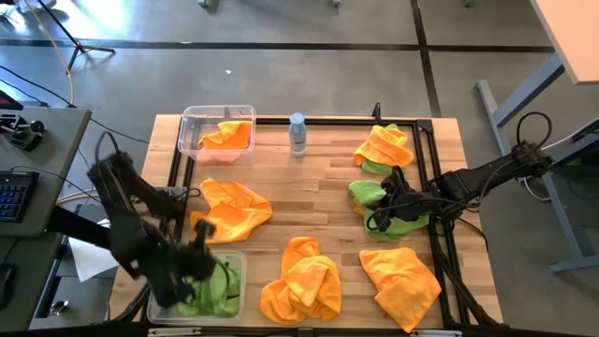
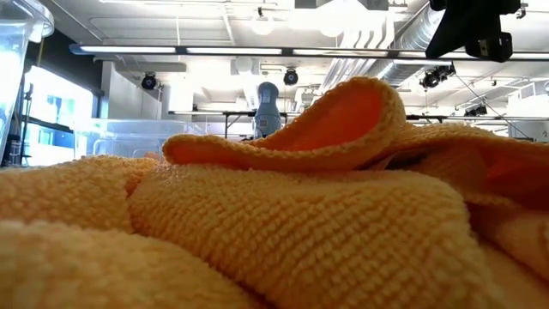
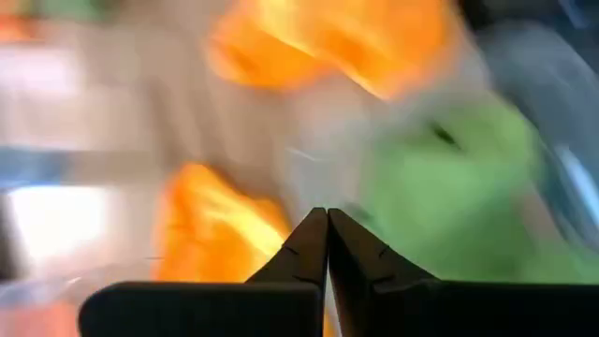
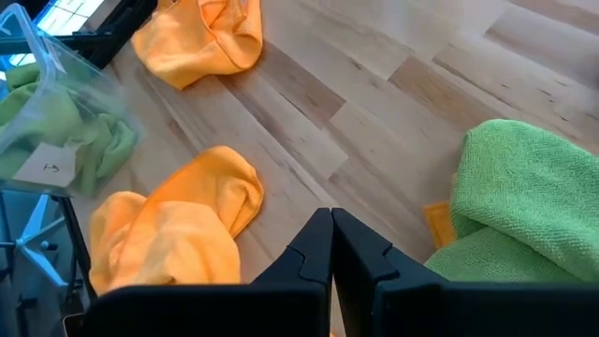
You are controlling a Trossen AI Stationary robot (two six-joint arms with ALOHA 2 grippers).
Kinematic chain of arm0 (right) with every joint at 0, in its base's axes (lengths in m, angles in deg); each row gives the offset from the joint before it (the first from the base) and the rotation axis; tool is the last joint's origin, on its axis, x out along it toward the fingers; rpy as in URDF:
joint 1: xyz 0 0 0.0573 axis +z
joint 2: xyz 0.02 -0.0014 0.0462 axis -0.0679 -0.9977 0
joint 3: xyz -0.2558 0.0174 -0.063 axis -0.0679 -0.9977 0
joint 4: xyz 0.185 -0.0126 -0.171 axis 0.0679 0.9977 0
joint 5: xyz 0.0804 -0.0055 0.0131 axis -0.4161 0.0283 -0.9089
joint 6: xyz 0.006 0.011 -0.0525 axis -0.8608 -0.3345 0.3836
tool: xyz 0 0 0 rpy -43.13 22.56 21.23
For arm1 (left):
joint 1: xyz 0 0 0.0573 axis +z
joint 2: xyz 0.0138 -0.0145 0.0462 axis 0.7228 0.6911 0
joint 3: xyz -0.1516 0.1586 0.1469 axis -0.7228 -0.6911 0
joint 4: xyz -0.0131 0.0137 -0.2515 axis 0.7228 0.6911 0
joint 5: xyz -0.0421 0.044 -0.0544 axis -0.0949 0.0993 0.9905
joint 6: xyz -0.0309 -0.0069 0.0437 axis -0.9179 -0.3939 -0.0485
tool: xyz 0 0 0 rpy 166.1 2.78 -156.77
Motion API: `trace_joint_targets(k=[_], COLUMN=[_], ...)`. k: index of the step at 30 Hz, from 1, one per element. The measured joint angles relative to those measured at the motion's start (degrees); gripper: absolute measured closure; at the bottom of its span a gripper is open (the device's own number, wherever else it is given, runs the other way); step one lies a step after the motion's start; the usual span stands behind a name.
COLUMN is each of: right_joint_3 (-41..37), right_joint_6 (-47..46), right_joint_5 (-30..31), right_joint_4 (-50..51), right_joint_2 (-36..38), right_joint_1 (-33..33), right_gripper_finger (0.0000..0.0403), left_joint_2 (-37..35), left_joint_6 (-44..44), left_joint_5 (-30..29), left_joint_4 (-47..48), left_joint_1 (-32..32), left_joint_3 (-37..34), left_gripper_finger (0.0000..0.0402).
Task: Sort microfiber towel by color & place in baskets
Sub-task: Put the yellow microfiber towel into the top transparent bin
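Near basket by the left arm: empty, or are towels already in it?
Not empty. The near basket holds lime green towel; the right wrist view also shows green cloth behind its clear wall. How many towels, cannot tell.

Grey concrete floor point(image 1: 281, 65), white ceiling ducts point(image 2: 412, 34), strip lights point(image 2: 223, 50)

Two dark, jointed arms with looping black cables and pointed, wedge-shaped black fingers point(image 4: 314, 253).
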Motion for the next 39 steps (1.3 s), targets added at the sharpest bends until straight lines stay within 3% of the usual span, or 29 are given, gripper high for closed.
trace_joint_targets(k=[3,6,8,12,24,28,34,39], right_joint_3=[0.01,0.01,0.01,0.01,0.01,0.01,0.01,0.01], right_joint_6=[0.97,4.83,7.32,11.75,17.75,19.73,29.91,39.59], right_joint_5=[-0.01,-0.01,-0.02,-0.02,0.54,-0.31,-9.90,-14.00], right_joint_4=[0.44,0.62,0.61,0.60,0.44,0.44,0.50,0.46], right_joint_2=[0.00,0.00,0.02,0.02,0.02,0.04,0.04,-0.71], right_joint_1=[0.00,-0.22,-0.61,-1.36,-7.87,-16.87,-38.64,-54.99], right_gripper_finger=[0.0403,0.0403,0.0403,0.0403,0.0403,0.0403,0.0401,0.0384], left_joint_2=[-3.42,-5.70,-7.48,-11.71,-31.94,-35.51,-35.68,-34.15], left_joint_6=[-5.41,-9.99,-8.72,1.77,11.41,11.53,10.96,12.78], left_joint_5=[-10.47,-16.07,-15.31,-8.88,-8.36,-7.97,-7.81,-7.75], left_joint_4=[0.01,-2.03,-6.59,-20.80,-54.36,-61.62,-67.05,-71.95], left_joint_1=[2.50,6.35,9.55,15.70,30.97,34.39,37.58,38.97], left_joint_3=[0.00,-1.24,-4.92,-16.27,-42.75,-48.05,-51.30,-51.58], left_gripper_finger=[0.0401,0.0401,0.0401,0.0401,0.0401,0.0401,0.0401,0.0401])
